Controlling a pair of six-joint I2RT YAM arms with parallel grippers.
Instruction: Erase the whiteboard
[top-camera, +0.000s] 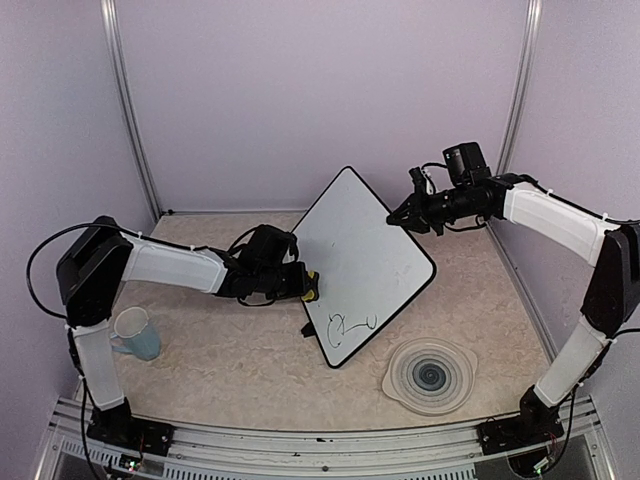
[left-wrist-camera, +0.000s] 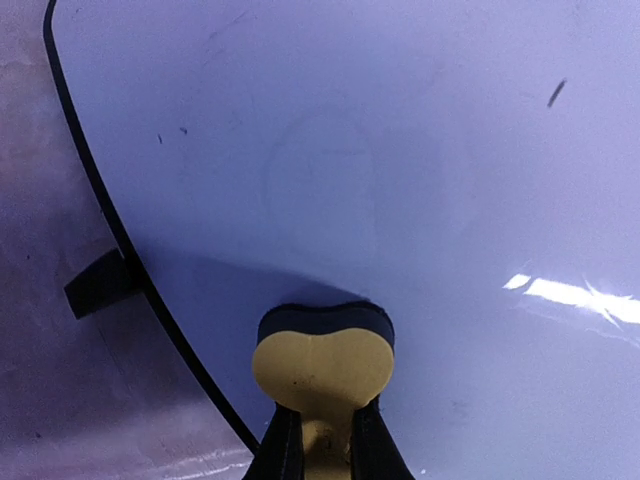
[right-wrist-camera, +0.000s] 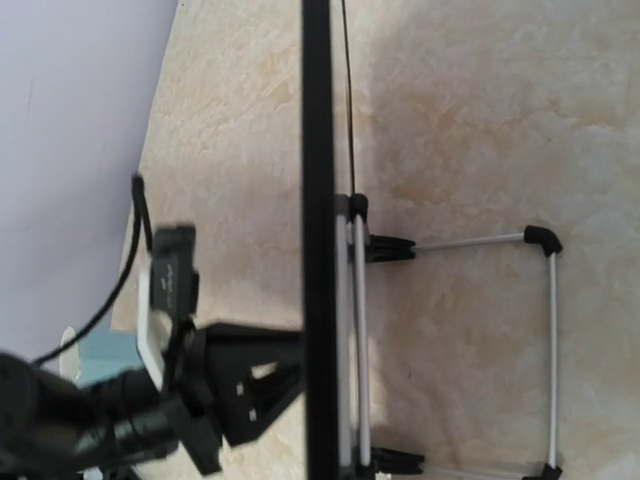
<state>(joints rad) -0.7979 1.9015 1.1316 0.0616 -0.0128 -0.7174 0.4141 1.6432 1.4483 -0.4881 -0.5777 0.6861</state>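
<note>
while the whiteboard (top-camera: 365, 260) stands tilted on the desk (top-camera: 230, 370), scribbles (top-camera: 350, 323) near its lower edge, the left pincer (top-camera: 308, 286) clamps a yellow eraser (left-wrist-camera: 322, 370) against its face; right pincer (top-camera: 405, 218) at its top edge, grip unclear.

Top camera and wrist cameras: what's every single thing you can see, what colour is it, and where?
whiteboard: one, white with black frame, propped mid-table
marks: few, black, whiteboard's near corner
eraser: one, yellow and black, at whiteboard's left edge
stand: one, silver wire, behind whiteboard
plate: one, grey-white, near right
cup: one, light blue, near left
table: one, beige, under everything
walls: three, pale lilac, around the table
left arm: one, white and black, left side
right arm: one, white and black, right side
left gripper: one, black, shut on eraser
right gripper: one, black, at whiteboard's far right edge
</note>
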